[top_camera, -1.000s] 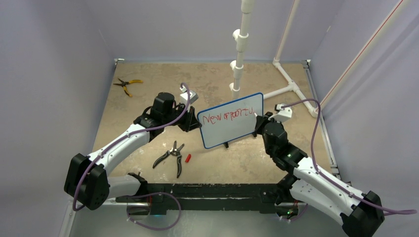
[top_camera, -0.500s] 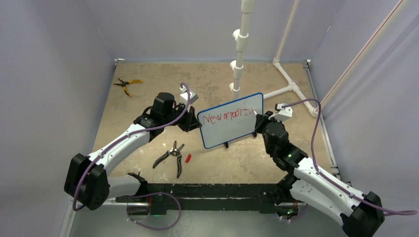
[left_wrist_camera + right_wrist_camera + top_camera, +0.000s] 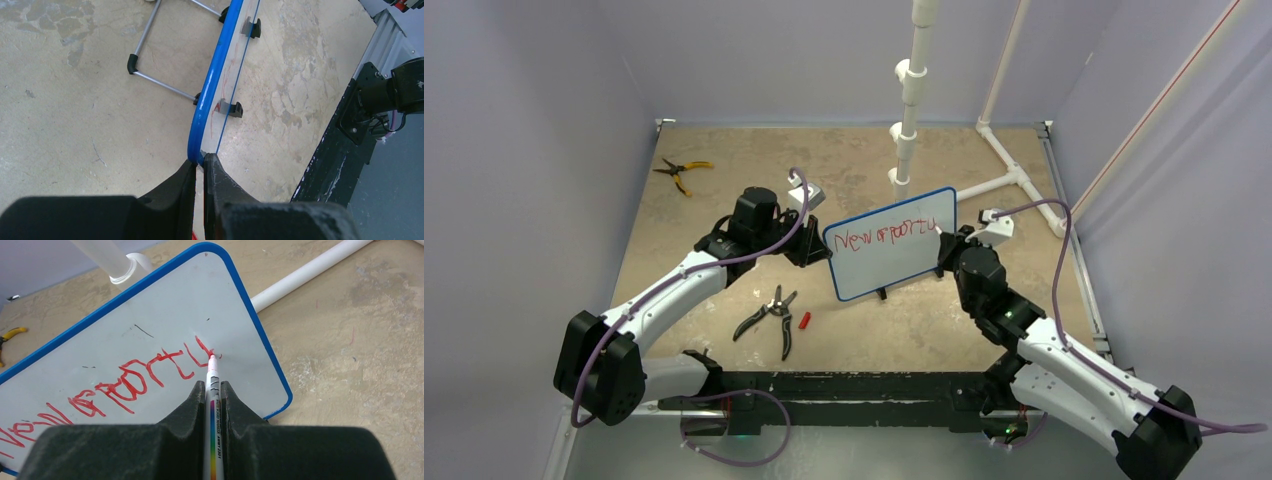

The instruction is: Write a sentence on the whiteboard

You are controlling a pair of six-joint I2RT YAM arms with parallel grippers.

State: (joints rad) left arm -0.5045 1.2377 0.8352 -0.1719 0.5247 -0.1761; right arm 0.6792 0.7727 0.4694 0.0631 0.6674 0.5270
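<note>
The whiteboard [image 3: 894, 258], white with a blue frame, stands tilted on small black feet in the middle of the table. It also shows edge-on in the left wrist view [image 3: 210, 95] and face-on in the right wrist view [image 3: 165, 325]. One row of red lettering, the sentence [image 3: 886, 236] [image 3: 125, 385], runs across its upper part. My left gripper [image 3: 816, 248] [image 3: 200, 162] is shut on the board's left edge. My right gripper [image 3: 946, 243] [image 3: 214, 390] is shut on a white marker [image 3: 212, 385] whose tip touches the board at the last red stroke.
Black-handled pliers [image 3: 769, 315] and a small red cap [image 3: 804, 320] lie in front of the board. Yellow-handled pliers [image 3: 679, 170] lie at the back left. A white pipe stand [image 3: 909, 110] rises behind the board, with pipes [image 3: 1014, 170] along the back right floor.
My right gripper has barely moved along the board's right end with the marker. The left arm and the board have not moved.
</note>
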